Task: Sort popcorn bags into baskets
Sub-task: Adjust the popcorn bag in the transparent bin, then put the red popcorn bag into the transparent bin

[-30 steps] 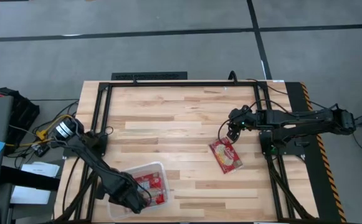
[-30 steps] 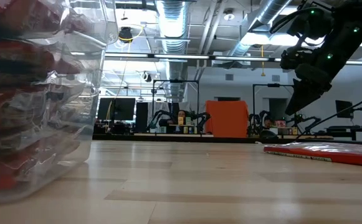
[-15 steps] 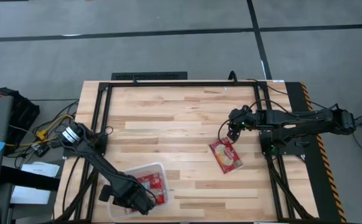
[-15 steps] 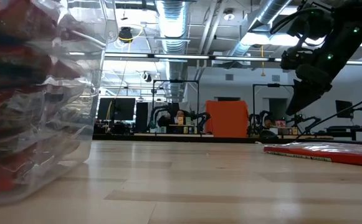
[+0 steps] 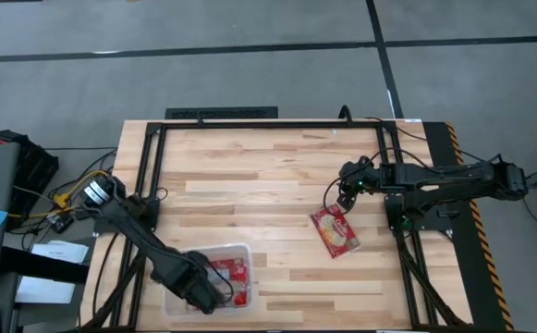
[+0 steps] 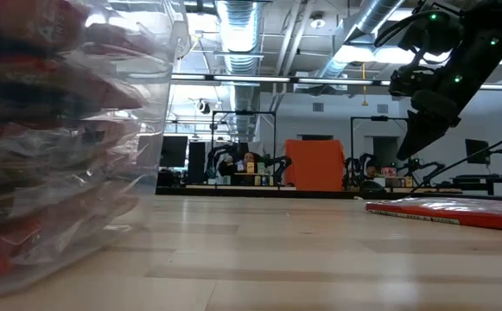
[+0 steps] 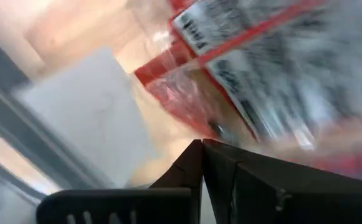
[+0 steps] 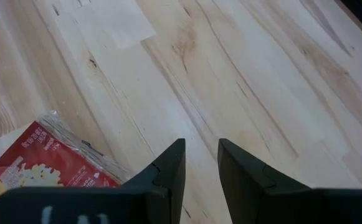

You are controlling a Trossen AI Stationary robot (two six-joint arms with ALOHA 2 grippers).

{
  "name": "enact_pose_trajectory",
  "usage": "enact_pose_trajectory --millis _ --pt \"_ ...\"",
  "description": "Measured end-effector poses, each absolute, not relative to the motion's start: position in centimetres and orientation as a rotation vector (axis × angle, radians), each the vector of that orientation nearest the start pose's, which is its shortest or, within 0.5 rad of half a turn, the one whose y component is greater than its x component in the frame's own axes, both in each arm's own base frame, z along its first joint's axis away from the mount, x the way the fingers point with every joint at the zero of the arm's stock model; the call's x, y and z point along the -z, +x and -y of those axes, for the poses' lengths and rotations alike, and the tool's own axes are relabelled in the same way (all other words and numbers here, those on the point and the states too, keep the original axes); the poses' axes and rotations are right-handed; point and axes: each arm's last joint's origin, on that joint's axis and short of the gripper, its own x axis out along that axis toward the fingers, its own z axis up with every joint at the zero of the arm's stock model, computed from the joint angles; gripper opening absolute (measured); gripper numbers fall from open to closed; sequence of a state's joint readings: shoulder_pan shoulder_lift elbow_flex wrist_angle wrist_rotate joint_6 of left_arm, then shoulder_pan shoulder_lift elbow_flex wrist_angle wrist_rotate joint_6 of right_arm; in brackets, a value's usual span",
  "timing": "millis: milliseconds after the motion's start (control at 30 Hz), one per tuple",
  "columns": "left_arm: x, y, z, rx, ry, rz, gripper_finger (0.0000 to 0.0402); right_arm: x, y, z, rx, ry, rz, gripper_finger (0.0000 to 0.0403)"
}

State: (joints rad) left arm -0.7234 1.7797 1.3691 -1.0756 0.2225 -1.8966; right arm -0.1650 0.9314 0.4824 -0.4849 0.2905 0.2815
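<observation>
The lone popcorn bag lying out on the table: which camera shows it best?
The high view: the popcorn bag lies flat on the table, whole, just below the right gripper. The low view sees it edge-on, a thin red strip. The right wrist view catches one corner. The left wrist view misses it.

A clear shallow plastic tub point(image 5: 240, 252) sits at the near edge of the pale wooden table point(image 5: 250, 176), red packets point(image 5: 235, 270) inside — their number is hard to make out. The left gripper point(image 5: 203, 294) reaches into the tub. Well to the tub's right lies a lone red-and-cream popcorn bag point(image 5: 335, 230), the right gripper point(image 5: 344, 197) poised just beyond it.
</observation>
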Motion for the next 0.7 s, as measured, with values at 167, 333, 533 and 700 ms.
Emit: enact_pose_trajectory --millis 167,333,533,700 --pt "-25.5 24.3 21.4 -0.429 -0.773 -1.649 0.0 -18.7 16.3 3.6 0.549 0.195 -0.869 0.0118" --pt "-26.6 24.1 20.5 -0.152 -0.493 -1.678 0.0 -18.7 16.3 3.6 0.549 0.196 -0.866 0.0118" --pt "-25.0 23.9 20.0 0.098 -0.287 -1.764 0.0 -18.6 16.2 3.5 0.549 0.202 -0.875 0.0118" --pt "-23.5 23.5 19.6 0.137 -0.235 -1.804 0.0 -18.6 16.2 3.5 0.549 0.203 -0.881 0.0118"
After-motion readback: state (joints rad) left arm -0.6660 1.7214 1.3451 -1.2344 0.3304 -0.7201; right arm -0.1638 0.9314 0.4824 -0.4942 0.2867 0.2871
